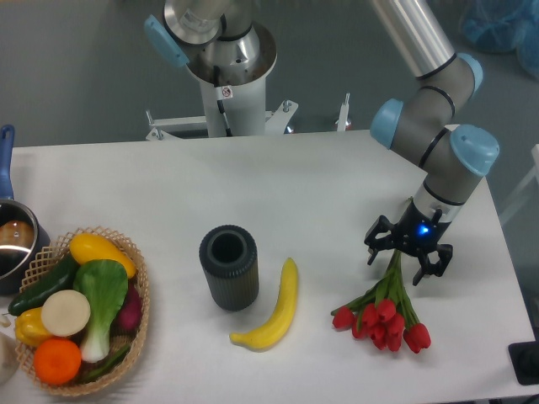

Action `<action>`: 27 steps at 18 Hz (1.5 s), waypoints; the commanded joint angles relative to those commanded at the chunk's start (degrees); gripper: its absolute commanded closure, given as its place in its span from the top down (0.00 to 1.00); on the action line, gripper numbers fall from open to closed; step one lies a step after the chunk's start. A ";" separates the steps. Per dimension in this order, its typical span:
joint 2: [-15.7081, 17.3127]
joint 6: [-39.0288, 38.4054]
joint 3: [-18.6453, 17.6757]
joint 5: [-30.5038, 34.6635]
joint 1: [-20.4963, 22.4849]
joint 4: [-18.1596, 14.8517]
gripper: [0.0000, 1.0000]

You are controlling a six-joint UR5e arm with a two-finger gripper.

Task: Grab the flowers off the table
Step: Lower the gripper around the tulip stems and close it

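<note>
The black two-finger gripper (408, 262) with a small blue light on its body hangs at the right side of the large white rectangular table (278, 185). Its fingers are spread apart, one on each side of the thin green stems, and they grasp nothing. The gripper is directly over the upper end of the stems; I cannot tell if it touches them.

The bunch of red tulip flowers (384, 313) lies flat on the table near the front right edge. The red buds point toward the front, and the stems run up and back under the gripper.

Left of the flowers lies a curved yellow banana (274, 310), apart from them. Just beside the banana stands a dark grey ribbed cylinder cup (228, 266), upright, with its opening on top. At the far left is a woven basket (133, 257) full of vegetables and fruit, and behind it a metal pot with a blue handle (11, 231) at the table's edge.
</note>
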 joint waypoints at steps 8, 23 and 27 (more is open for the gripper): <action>-0.35 -0.09 -0.26 0.17 0.09 0.09 1.00; -0.09 -0.53 -0.53 2.55 0.35 0.18 0.71; 0.00 -0.61 -0.53 2.46 0.35 0.09 0.61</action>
